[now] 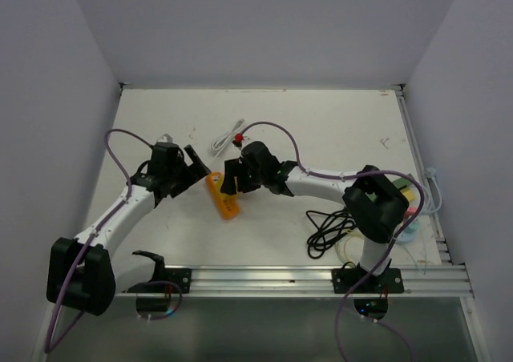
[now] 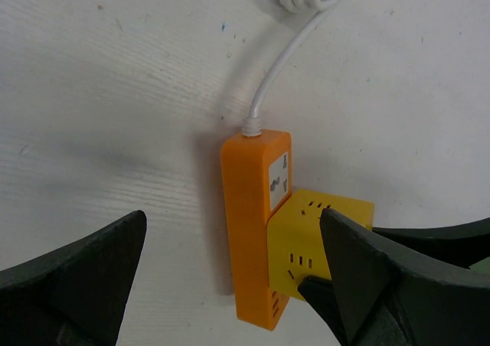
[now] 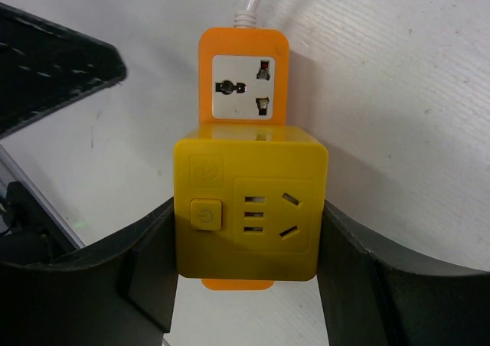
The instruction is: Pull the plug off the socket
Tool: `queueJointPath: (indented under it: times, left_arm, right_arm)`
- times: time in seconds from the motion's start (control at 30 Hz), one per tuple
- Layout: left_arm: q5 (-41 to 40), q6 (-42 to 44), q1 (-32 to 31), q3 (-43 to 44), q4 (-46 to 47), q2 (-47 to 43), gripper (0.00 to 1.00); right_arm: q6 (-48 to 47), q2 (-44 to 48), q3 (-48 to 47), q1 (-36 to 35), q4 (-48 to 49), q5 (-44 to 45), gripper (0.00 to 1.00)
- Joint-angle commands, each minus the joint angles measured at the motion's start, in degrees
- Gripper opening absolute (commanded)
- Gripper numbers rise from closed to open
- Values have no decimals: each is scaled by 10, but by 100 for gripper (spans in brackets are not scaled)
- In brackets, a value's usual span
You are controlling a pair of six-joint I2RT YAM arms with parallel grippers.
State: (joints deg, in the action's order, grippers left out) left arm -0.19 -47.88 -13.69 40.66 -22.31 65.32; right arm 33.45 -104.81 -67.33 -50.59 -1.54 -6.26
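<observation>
At the table (image 1: 337, 130) centre: yellow plug (image 3: 249, 212) seated in orange socket (image 1: 223, 195). Right end effector (image 3: 246, 235) clamped on plug. Left end effector (image 2: 230, 243) wide apart, above and left of socket. Step: bracing. Next: left pins socket, right pulls straight off.

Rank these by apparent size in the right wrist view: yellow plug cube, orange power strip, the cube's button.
Largest: yellow plug cube, nearest the camera.
Next: orange power strip, mostly hidden behind it, so unsure.
Smallest: button on the cube.
</observation>
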Motion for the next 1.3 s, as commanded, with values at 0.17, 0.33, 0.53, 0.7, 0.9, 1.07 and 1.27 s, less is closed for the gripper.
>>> queueJointPath:
  times: [0.17, 0.33, 0.53, 0.7, 0.9, 1.07, 1.27]
  left_arm:
    - [41, -52, -4, -5, 77, 64, 97]
    - [71, -55, -4, -19, 108, 95, 93]
    - [97, -52, -4, -39, 147, 112, 84]
    - [106, -40, -3, -52, 164, 104, 73]
    - [135, -35, 24, -83, 198, 80, 47]
    - [139, -19, 31, -84, 206, 57, 10]
    - [107, 54, 33, -47, 192, 28, 0]
  right_arm:
    - [14, 36, 4, -4, 102, -52, 0]
    - [8, 37, -1, -4, 113, -66, 0]
    - [15, 41, -3, -3, 126, -84, 0]
    - [24, 48, 1, 2, 144, -98, 0]
    - [40, 52, 16, 15, 166, -124, 0]
    - [30, 51, 12, 20, 152, -133, 0]
    - [4, 42, -17, 21, 85, -148, 19]
